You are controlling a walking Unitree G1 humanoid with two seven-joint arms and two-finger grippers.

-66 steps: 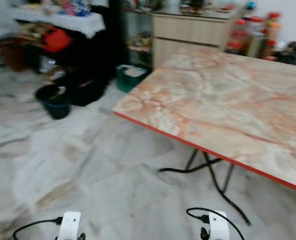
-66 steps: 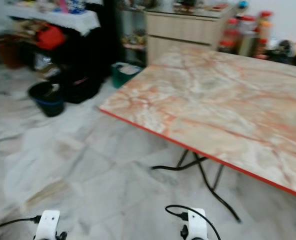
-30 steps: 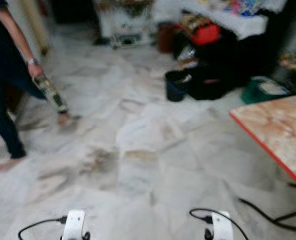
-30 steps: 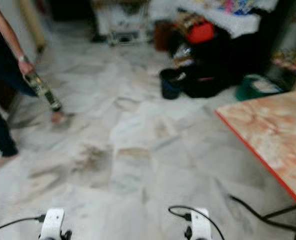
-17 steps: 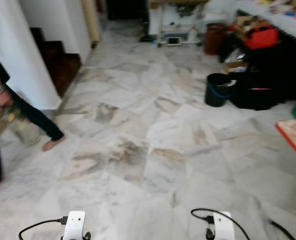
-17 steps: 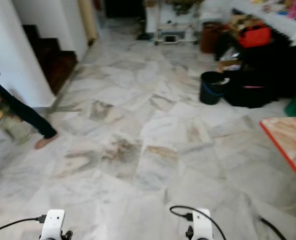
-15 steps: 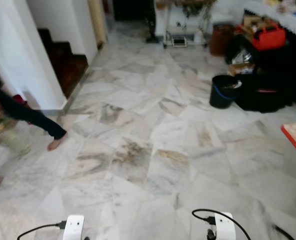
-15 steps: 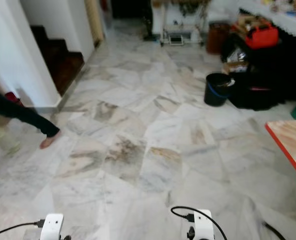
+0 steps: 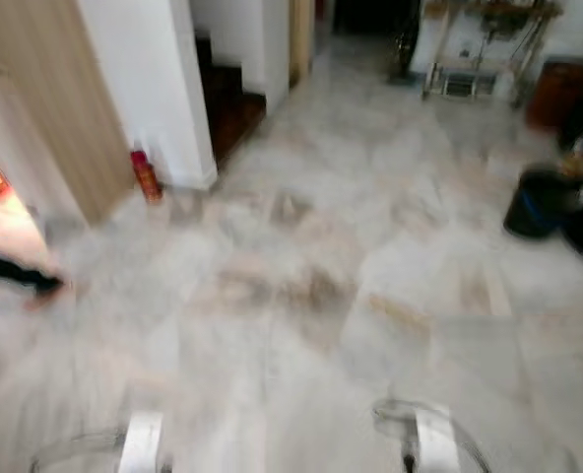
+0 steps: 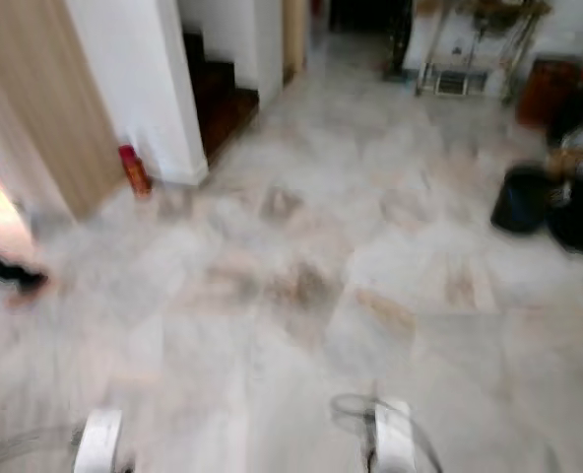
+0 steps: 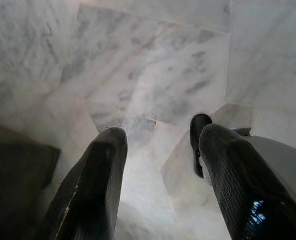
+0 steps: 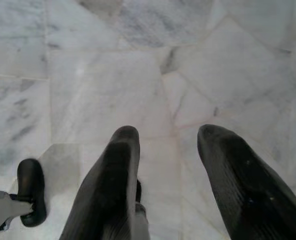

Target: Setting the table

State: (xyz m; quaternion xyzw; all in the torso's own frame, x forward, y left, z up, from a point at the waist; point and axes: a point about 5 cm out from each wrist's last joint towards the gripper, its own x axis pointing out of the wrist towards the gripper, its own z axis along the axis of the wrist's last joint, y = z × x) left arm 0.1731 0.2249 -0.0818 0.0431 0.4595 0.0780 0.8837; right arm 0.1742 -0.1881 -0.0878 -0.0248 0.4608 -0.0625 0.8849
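No tableware or table is in sight; the blurred head views look down at a grey-white marble floor [image 9: 311, 296]. Both arms hang low, their pale wrists at the bottom edge, left arm [image 9: 141, 443] and right arm [image 9: 434, 443]. In the left wrist view my left gripper [image 11: 163, 135] is open over bare floor tiles, nothing between its black fingers [image 11: 100, 175]. The right gripper [image 12: 169, 132] is open too, its fingers [image 12: 118, 170] apart above the marble with nothing held.
A white wall corner [image 9: 154, 89] and a wooden panel [image 9: 35, 108] stand at the left, dark stairs [image 9: 234, 99] behind them. A small red object [image 9: 146, 175] sits at the wall's foot. A person's leg [image 9: 16, 271] shows far left. A dark bucket [image 9: 536, 202] stands at the right.
The camera has swung further left: the table's corner has left the picture, the wall and stairs have shifted right and the wooden panel has come into view. The person has slid to the left edge. Both arms still hang.
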